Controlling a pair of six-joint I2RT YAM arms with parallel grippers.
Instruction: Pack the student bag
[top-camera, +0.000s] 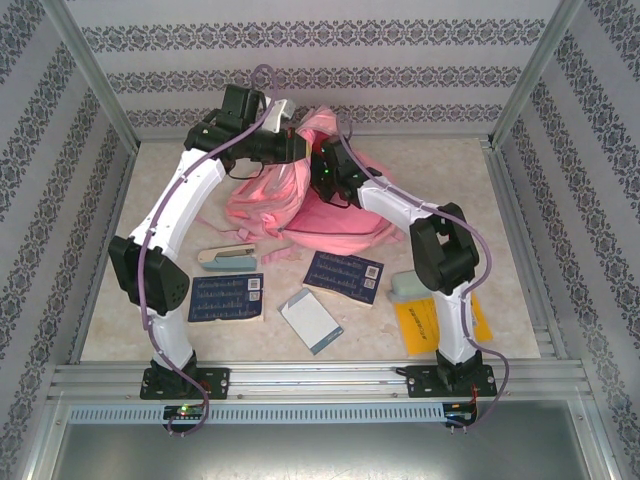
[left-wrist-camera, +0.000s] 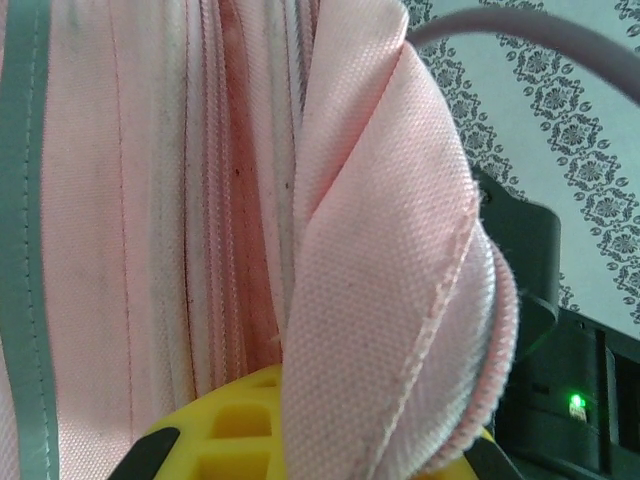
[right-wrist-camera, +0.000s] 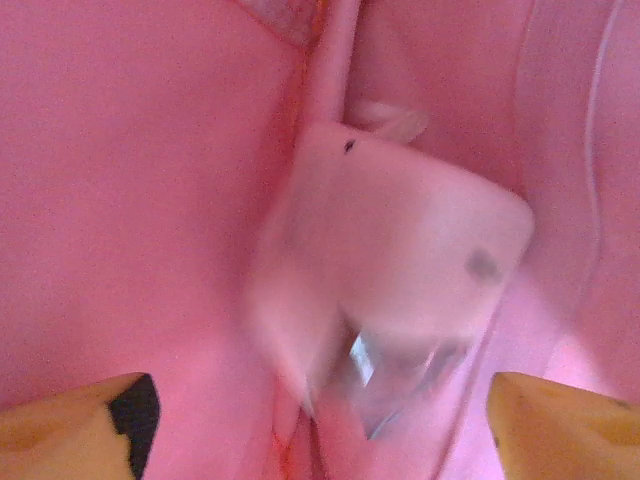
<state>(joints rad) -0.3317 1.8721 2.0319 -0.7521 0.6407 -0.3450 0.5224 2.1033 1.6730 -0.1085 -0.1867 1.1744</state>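
The student bag (top-camera: 262, 203), a big pink backpack, lies slumped at the back middle of the table. My left gripper (top-camera: 293, 146) is at its top and is shut on a fold of the pink fabric (left-wrist-camera: 390, 260), which rises between the yellow fingers (left-wrist-camera: 215, 430). My right gripper (top-camera: 323, 170) is down inside the bag's opening. In the right wrist view its jaws (right-wrist-camera: 320, 430) stand wide open with pink lining (right-wrist-camera: 130, 200) all round. A blurred pale pink box (right-wrist-camera: 400, 250) with a clear part sits beyond the fingertips, apart from both fingers.
On the table in front of the bag lie a grey-and-cream case (top-camera: 228, 258), two dark blue booklets (top-camera: 226, 297) (top-camera: 343, 275), a white notebook (top-camera: 310, 320), a pale green box (top-camera: 408, 288) and a yellow envelope (top-camera: 425, 325). Metal frame posts and patterned walls enclose the table.
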